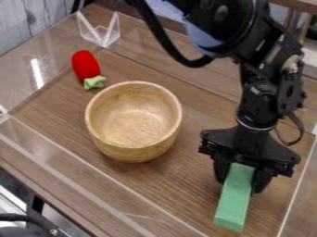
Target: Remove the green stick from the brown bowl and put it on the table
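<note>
The green stick is outside the brown bowl, to its right near the table's front right corner. It slants, its lower end down at the table surface and its upper end between the black fingers. My gripper points straight down and is shut on that upper end. The light wooden bowl stands upright with nothing inside it.
A red strawberry toy with a green stem lies behind the bowl to the left. A clear plastic stand sits at the back. Clear plastic walls edge the table, close to the right of the stick.
</note>
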{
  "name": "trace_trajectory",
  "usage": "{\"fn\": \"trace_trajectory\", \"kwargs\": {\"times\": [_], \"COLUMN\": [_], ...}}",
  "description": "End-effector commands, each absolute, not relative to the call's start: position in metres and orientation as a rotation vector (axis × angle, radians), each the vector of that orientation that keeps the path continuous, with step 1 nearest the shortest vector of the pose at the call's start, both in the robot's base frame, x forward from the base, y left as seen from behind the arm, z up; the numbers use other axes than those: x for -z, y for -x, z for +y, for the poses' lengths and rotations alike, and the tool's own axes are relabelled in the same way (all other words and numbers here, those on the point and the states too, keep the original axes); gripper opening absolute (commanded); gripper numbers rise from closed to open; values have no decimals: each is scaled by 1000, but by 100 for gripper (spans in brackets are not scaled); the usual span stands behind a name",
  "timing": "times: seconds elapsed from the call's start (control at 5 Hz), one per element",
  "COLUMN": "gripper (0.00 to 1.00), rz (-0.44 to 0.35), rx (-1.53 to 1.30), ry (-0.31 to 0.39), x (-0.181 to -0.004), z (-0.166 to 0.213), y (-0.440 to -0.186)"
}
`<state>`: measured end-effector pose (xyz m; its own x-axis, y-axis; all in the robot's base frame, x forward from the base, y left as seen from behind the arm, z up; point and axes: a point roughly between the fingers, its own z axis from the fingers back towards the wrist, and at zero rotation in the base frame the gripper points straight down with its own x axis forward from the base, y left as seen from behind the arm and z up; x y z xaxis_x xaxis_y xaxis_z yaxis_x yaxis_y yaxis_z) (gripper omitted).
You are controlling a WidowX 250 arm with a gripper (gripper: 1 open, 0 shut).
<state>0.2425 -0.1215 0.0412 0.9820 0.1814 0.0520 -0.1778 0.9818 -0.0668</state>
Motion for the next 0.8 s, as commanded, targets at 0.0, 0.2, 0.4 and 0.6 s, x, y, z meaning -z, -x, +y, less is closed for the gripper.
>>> {"fn": "trace_trajectory", "kwargs": {"times": [0.0,0.2,0.4,0.6], "gripper": [0,0,0,0], "rz": [-96,-94,-93,-92], "rx": [-171,-173,-175,-177], "ry": [70,62,54,46], "x": [-51,-50,-50,-49], "z": [-126,-126,-126,-126], "y": [-250,-249,-249,-249]}}
